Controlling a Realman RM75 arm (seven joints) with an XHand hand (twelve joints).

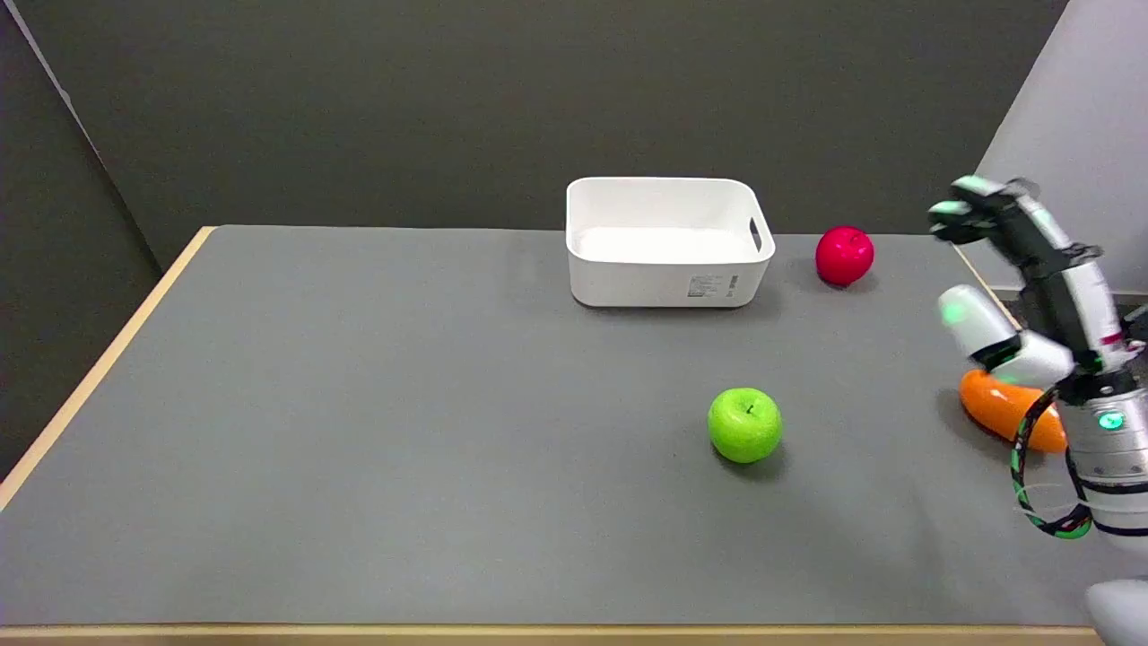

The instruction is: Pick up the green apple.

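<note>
1. Head view: the green apple [744, 424] sits untouched on the table [359, 404], lower centre-right of the frame.
2. The right hand [1009, 278] hangs at the right edge, fingers spread and holding nothing, well apart from the apple.
3. Step in hand, as I judge it: the approach. Next, the hand should travel left and down over the apple.

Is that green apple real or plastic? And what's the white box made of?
The green apple looks like plastic: very even bright colour, smooth shiny skin with a glare spot, though the picture can't rule out a real one. The white box looks like moulded plastic: thin smooth walls, rounded corners, a cut-out handle and a label on its side.
</note>
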